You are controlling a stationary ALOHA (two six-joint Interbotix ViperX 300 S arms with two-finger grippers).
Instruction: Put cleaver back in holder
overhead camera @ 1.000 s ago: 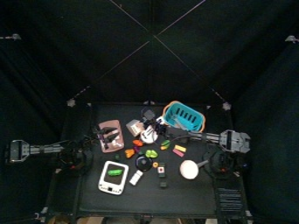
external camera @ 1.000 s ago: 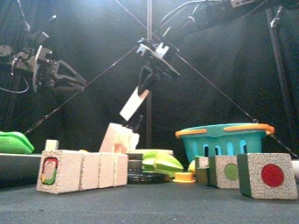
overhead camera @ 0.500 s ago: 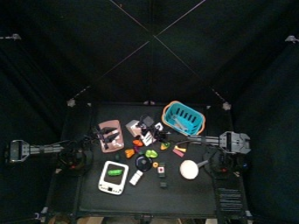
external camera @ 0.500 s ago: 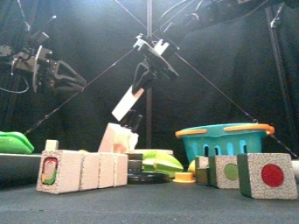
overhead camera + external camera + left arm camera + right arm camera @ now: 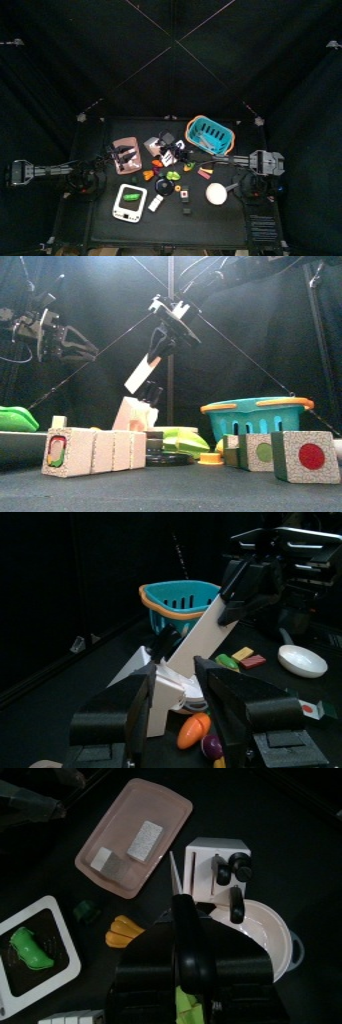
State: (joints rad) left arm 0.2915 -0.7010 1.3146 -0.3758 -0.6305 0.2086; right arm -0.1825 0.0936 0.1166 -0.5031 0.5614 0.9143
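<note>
Gripping the black handle, the right gripper [image 5: 163, 331] has its jaws closed on the stiff, pale-bladed toy cleaver [image 5: 140, 373], which hangs slanted in the air above the white slotted knife holder [image 5: 135, 414]; it looks light, rigid and smooth, best held by the handle. Compared with a second ago, the blade sits slightly further left and steeper. Resting at the left, the left gripper [image 5: 178, 702] has its jaws spread wide and empty.

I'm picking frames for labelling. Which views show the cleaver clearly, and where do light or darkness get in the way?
Front view: cleaver blade lit bright against the black curtain, clear. Left wrist view: blade sharp and pale, holder below it well lit. Right wrist view: blade seen edge-on, thin; right gripper is black on dark, hard to outline. Top view: everything small, cleaver hard to pick out.
</note>
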